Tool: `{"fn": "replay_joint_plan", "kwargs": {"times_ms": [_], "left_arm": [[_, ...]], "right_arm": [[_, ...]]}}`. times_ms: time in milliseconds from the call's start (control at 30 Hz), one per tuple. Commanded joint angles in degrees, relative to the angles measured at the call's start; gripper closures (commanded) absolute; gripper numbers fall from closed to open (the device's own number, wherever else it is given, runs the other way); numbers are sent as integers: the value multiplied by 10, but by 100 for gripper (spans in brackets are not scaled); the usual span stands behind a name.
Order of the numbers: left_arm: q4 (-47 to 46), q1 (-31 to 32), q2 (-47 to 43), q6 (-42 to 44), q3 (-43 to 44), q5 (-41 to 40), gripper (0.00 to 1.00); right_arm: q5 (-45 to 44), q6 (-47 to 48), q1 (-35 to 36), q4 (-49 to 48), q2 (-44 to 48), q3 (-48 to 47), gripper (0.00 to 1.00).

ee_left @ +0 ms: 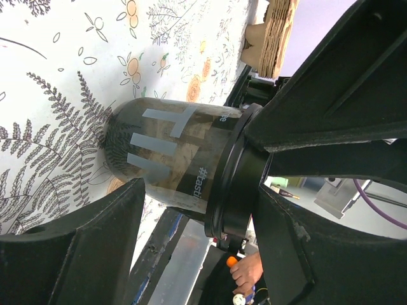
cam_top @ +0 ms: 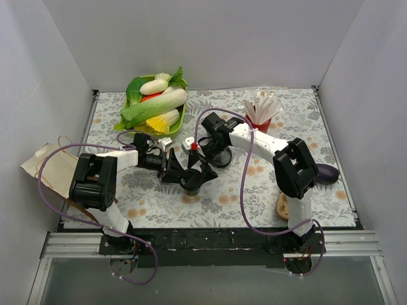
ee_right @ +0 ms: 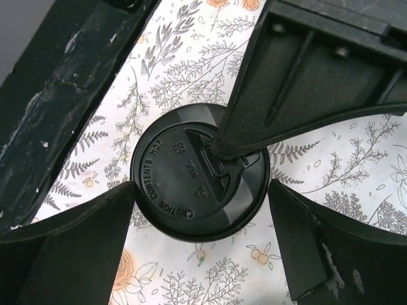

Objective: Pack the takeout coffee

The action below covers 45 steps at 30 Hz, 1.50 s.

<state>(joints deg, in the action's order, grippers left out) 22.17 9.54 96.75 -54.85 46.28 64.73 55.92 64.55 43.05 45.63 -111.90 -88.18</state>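
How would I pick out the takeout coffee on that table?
Look at the flower-patterned table, then at its middle, in front of the green tray of vegetables. The takeout coffee is the small black cup with a round black plastic lid, unlike the red cup of white sticks farther back.

This is a robot lab's test cell, not a café or a kitchen. Plain white walls [cam_top: 191,44] box my desk [cam_top: 299,136] in on three sides, and a flowered cloth covers it like a stage set. The left arm [cam_top: 95,181] and right arm [cam_top: 296,165] are bolted to an aluminium rail [cam_top: 210,244] at the near edge, with purple cables [cam_top: 245,190] looping loose. The goods are an odd mix: a green tray [cam_top: 180,119] of vegetables [cam_top: 156,105], a red cup [cam_top: 259,124] of white sticks, and a paper bag [cam_top: 48,168]. My left wrist view catches a person's hand [ee_left: 247,270] past the desk edge.
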Motion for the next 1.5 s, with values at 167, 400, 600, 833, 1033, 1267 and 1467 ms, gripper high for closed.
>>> {"fn": "replay_joint_plan", "kwargs": {"times_ms": [167, 400, 600, 833, 1033, 1267, 1467], "left_arm": [[-3, 0, -9, 19, -3, -41, 35], [-3, 0, -9, 18, -3, -43, 35], [-5, 0, -4, 17, -4, -43, 35], [-4, 0, 3, 13, -5, -44, 35], [-7, 0, 15, -5, -8, -47, 35], [-9, 0, 22, -20, -14, -89, 36], [-22, 0, -9, -19, -20, -73, 36]], "right_arm": [[26, -34, 4, 38, -20, -34, 15], [-40, -15, 12, -45, 21, 40, 19], [-73, 9, 23, -69, 33, 78, 21], [-22, -14, 15, -37, -14, 65, 23], [52, 36, 6, 131, -95, -23, 23], [45, 5, 5, 88, -68, 30, 20], [-12, -85, 5, -46, 0, 105, 18]]}}
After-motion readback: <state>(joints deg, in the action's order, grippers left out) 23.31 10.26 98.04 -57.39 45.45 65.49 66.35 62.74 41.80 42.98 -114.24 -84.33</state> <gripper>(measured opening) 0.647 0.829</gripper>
